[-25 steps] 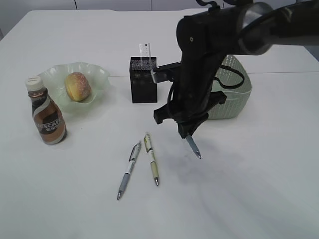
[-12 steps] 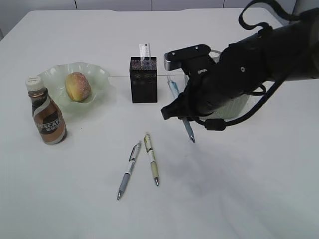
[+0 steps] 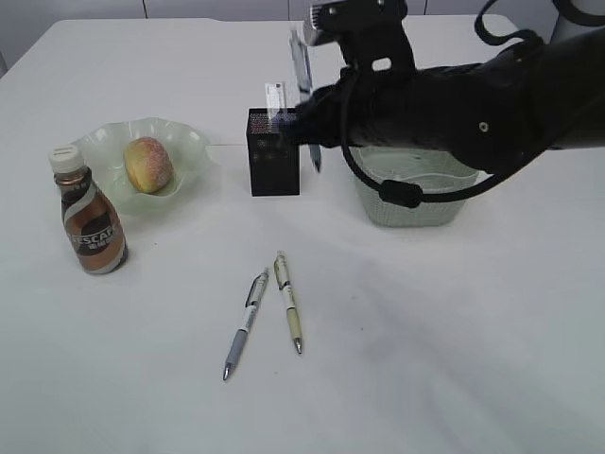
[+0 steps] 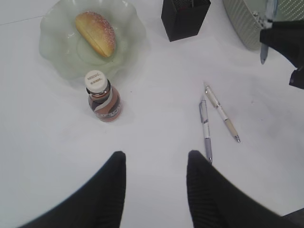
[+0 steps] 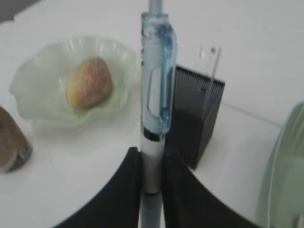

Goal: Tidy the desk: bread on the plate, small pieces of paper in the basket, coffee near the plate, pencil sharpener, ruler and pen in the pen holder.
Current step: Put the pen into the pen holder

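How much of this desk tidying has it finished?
Done: bread on the plate, coffee beside it, ruler in the pen holder. In hand: the right gripper holds a blue pen near the holder. Left: two pens on the table.

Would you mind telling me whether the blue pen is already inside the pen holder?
No, the right gripper holds the blue pen upright in the air beside the pen holder.
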You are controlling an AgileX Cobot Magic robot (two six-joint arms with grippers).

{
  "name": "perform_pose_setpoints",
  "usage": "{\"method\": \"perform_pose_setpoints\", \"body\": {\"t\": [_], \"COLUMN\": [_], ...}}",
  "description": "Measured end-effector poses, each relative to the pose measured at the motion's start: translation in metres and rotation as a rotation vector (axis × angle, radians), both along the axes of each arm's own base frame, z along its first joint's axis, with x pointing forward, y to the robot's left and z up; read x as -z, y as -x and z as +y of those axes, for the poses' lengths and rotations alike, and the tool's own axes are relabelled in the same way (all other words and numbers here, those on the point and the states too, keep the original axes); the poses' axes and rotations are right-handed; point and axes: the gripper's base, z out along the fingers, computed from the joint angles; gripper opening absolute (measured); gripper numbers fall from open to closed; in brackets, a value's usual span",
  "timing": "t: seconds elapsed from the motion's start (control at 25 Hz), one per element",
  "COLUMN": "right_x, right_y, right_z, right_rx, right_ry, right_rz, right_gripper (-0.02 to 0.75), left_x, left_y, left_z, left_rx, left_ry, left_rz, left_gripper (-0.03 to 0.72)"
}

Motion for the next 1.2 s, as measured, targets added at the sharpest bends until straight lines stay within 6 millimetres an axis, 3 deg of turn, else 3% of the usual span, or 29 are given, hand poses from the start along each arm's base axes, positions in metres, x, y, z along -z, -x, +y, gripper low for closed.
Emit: {"method": "perform_pose_setpoints", "body": {"t": [0.28, 0.56, 0.96, 1.2], "right_x": [-0.019, 0.000, 0.014, 0.029], "right_y": [-0.013, -0.042, -0.095, -0.119], "right_z": [0.011, 0.021, 0.014, 0.023], "right_rx": [-0.048, -0.051, 0.003, 0.005], "right_ry": [-0.124, -0.099, -0.084, -0.091], "right_rz": [-0.253, -0.279, -0.336, -0.354], "right_gripper": [0.070, 0.070, 0.070, 0.070], "left_x": [0.000, 0.000, 0.000, 0.000], "left_y": [0.000, 0.000, 0.000, 0.000], "left_z": [0.000, 0.000, 0.000, 0.000], "left_rx": [0.000, 0.000, 0.000, 0.000], "left_ry": [0.000, 0.000, 0.000, 0.000], "left_rz": [0.000, 0.000, 0.000, 0.000], "left_gripper": [0.312, 0.307, 0.307, 0.307]}}
